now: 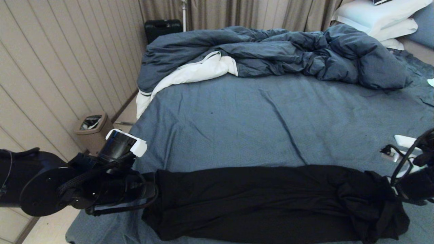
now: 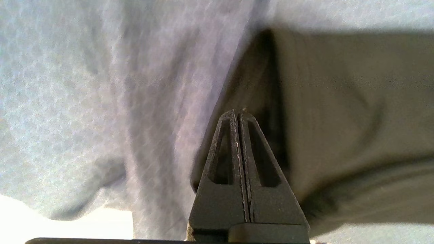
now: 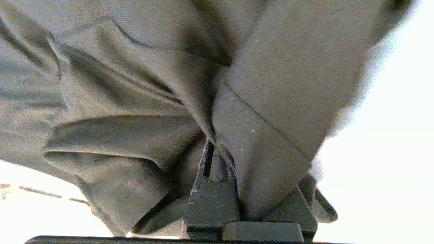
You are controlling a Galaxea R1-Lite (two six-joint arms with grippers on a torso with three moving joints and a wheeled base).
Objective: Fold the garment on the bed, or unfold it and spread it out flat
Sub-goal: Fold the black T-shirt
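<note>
A: My right gripper (image 3: 217, 159) is clamped on the bunched end of the black cotton T-shirt (image 1: 257, 200), lying as a long band along the near edge of the slate-blue bed (image 1: 271, 118).

B: Left?

A: My left gripper (image 2: 239, 113) is pressed together at the other end; I can't tell if it pinches cloth. Risk: one layer slips and the fold skews.

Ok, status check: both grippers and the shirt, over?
Left gripper shut at the T-shirt's left end. Right gripper shut on its bunched right end. Shirt lies along the bed's near edge. Duvet well clear.
</note>
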